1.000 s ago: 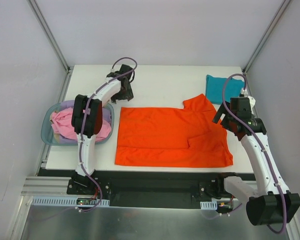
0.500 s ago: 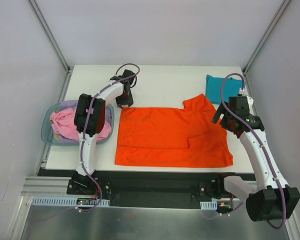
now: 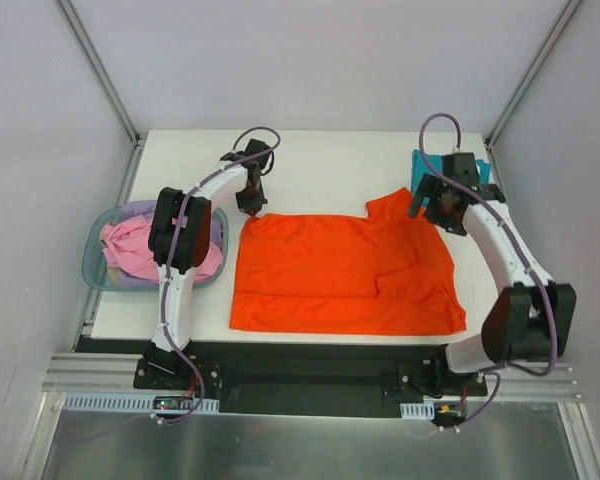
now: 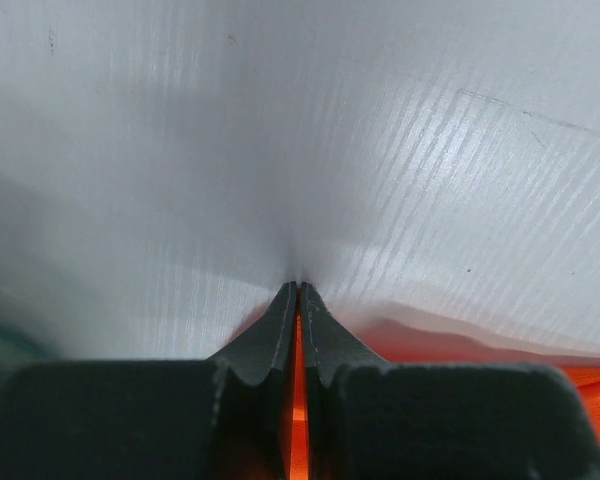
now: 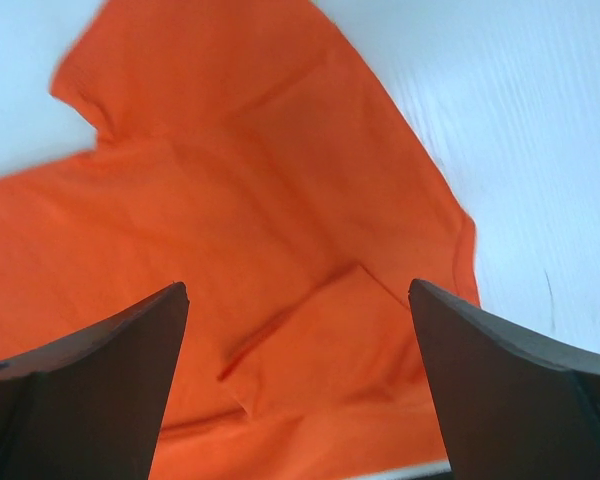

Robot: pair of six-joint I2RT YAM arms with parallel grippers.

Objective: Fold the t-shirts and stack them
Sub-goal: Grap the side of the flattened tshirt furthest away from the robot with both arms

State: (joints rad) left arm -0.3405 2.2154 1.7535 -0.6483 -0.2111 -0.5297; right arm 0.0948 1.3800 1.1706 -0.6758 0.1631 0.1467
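A large orange-red t-shirt (image 3: pixel 330 270) lies spread flat on the white table, with one sleeve folded in near its right side. My left gripper (image 3: pixel 252 206) is at the shirt's far left corner. In the left wrist view that gripper (image 4: pixel 298 292) is shut, with a strip of the orange t-shirt (image 4: pixel 298 440) pinched between its fingers. My right gripper (image 3: pixel 426 203) hovers over the far right corner by the collar. In the right wrist view it (image 5: pixel 296 287) stands wide open above the orange cloth (image 5: pixel 230 200), holding nothing. A folded teal t-shirt (image 3: pixel 424 164) lies at the far right, partly hidden by the right arm.
A translucent blue basket (image 3: pixel 92 262) stands at the table's left edge with a pink shirt (image 3: pixel 130 250) and lavender cloth (image 3: pixel 138 210) in it. Metal frame posts rise at the far corners. The table's front edge runs just below the orange shirt's hem.
The left gripper came down to the orange shirt's far left corner and shut on it. The right arm swung away from me to the shirt's far right corner, its gripper staying open.
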